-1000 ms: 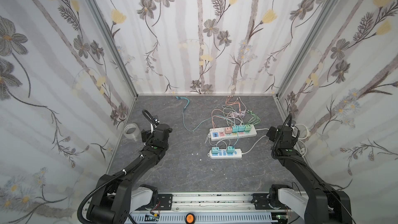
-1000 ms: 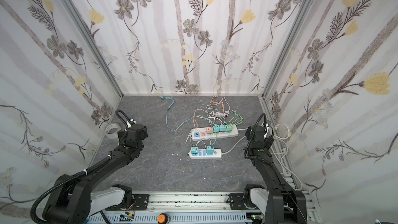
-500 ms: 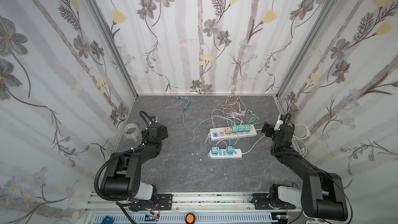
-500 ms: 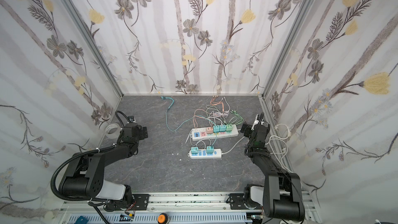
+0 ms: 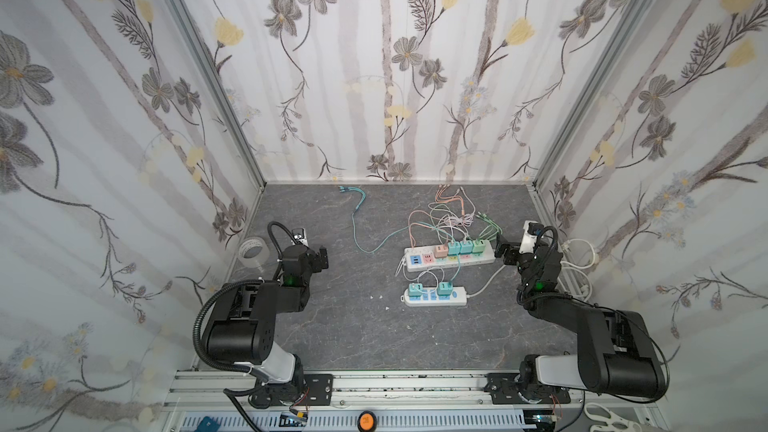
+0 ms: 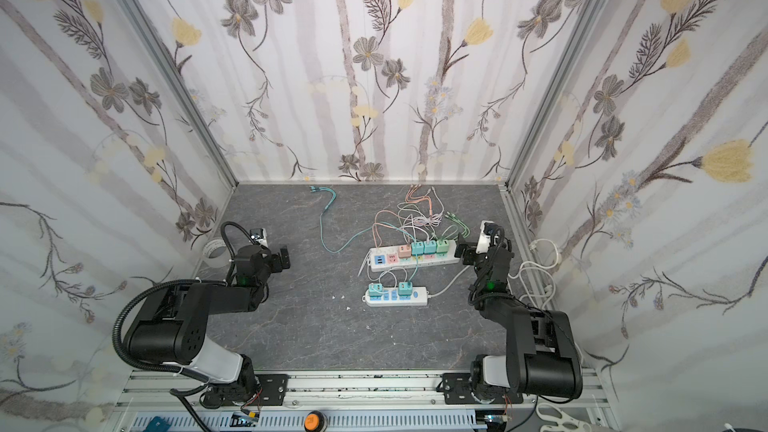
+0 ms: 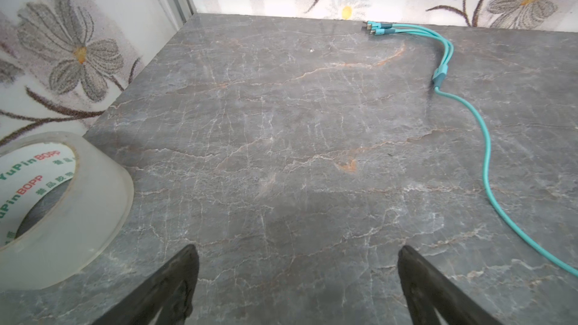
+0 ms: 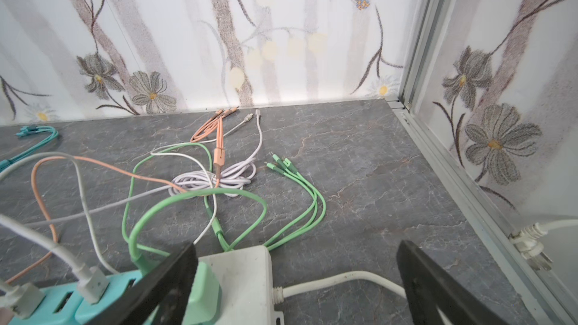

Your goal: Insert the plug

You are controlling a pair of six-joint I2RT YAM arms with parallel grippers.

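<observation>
Fingers of my left gripper point(image 7: 297, 256) are spread, empty, beside the tape roll point(image 7: 93, 211). My right gripper point(image 8: 295, 253) is likewise released, at the cord end of the long power strip point(image 8: 247, 276).

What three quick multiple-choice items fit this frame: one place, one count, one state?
1. Where is the tape roll?
A. at the left edge of the table, near the left gripper
B. at the back wall
C. at the right wall

2. How many power strips lie there?
A. one
B. two
C. three

3. The right gripper is:
A. open, empty
B. shut on a cable
C. shut on a plug

Key:
1 A: both top views show the roll at the left edge, beside that arm's wrist.
2 B: there is one long strip and one short strip in front of it.
3 A: the right wrist view shows the jaws wide apart, gripping nothing.
</observation>
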